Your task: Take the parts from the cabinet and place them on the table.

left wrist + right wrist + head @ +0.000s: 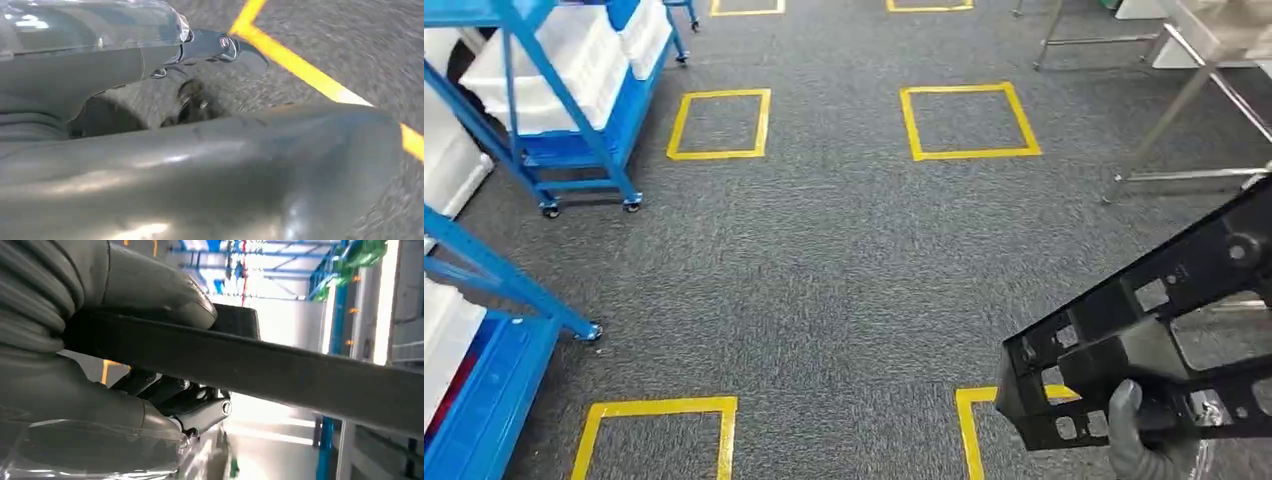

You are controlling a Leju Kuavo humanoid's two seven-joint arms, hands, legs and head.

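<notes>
Right hand [1146, 440] gripping black part [1144, 330] low right over grey carpet, blue carts [574, 110] hold white bins [544, 70], left wrist view: left hand [200, 170] blurred, grasp unclear, right wrist view: thumb [165, 290] clamped on part edge

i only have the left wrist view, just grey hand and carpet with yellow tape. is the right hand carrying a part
Observer: Yes. In the head view the right hand grips a black part, a frame with cut-outs, low on the robot's right.
Operator: how is it gripped
Observer: The right wrist view shows the thumb on one side of a flat bar of the part and the fingers on the other.
Operator: any table in sight
Observer: Metal table legs stand ahead on the right; the top is cut off by the frame.
Operator: and the cabinet
Observer: A blue wheeled rack with white bins stands ahead on the left.
</notes>
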